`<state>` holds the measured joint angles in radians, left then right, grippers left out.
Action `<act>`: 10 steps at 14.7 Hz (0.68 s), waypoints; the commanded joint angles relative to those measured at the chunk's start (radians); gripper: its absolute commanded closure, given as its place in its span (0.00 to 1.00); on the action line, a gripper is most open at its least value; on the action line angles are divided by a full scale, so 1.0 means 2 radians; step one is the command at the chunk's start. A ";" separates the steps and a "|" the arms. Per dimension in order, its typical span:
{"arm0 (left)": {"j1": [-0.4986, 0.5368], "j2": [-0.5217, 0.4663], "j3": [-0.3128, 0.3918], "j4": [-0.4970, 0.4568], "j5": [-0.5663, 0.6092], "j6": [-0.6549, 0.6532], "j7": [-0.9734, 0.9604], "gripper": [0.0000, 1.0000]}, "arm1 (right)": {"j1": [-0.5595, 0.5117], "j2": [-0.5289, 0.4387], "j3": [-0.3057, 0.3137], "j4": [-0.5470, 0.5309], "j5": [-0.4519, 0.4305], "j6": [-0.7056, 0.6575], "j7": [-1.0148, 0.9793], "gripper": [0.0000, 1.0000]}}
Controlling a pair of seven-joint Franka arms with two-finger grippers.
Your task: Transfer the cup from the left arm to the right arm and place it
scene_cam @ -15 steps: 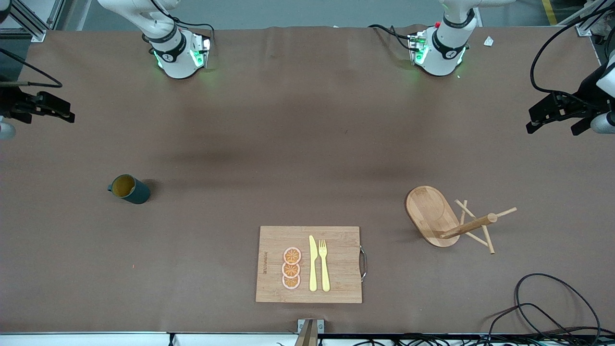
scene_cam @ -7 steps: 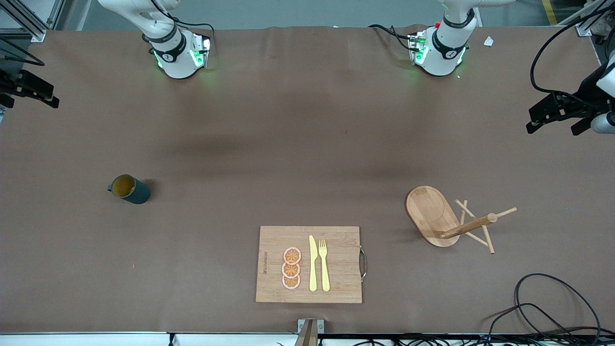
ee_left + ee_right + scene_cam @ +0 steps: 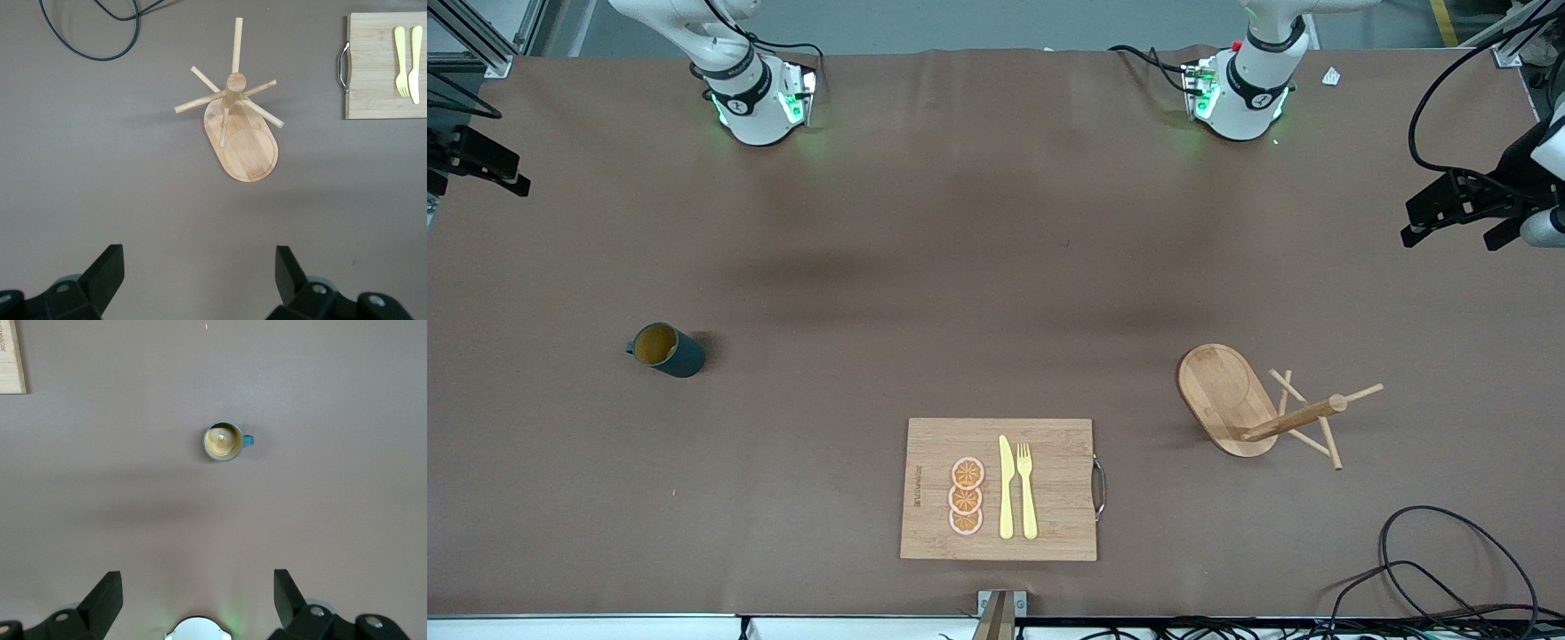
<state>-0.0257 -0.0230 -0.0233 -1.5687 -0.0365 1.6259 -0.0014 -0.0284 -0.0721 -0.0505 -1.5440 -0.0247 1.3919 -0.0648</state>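
Since the earlier frames, the right gripper has pulled up and out toward the edge of the front view at the right arm's end of the bench; nothing else has shifted. You have its fingers spread wide apart and holding nothing, as its wrist view shows, high over bare bench with the cup well below it.

The cup stands upright on the bench toward the right arm's end, well apart from everything else, its loop handle pointing away from the middle of the bench. Judge it as a small, stiff, fairly light mug; the glaze may be slick, though the ribbed wall should give the fingers some bite, and it would likely chip if dropped. Take it across the rim and wall, or around the body, and keep clear of the handle so the other arm has room at the handover.

At the middle, nearest the front camera, lies the cutting board with orange slices, a knife and a fork. Toward the left arm's end stands the wooden mug tree.

The left gripper waits over that end of the bench, fingers apart and empty.
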 commanded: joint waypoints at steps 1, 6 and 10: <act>0.000 0.002 0.002 0.004 0.001 0.003 0.002 0.00 | -0.007 -0.014 0.008 -0.016 0.002 0.007 0.006 0.00; 0.000 0.002 0.002 0.004 0.001 0.003 0.002 0.00 | -0.006 -0.014 0.008 -0.016 0.002 0.007 0.006 0.00; 0.000 0.002 0.002 0.004 0.001 0.003 0.002 0.00 | 0.001 -0.015 0.007 -0.015 0.004 0.010 0.007 0.00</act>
<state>-0.0256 -0.0225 -0.0230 -1.5687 -0.0365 1.6259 -0.0014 -0.0259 -0.0722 -0.0434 -1.5441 -0.0242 1.4005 -0.0649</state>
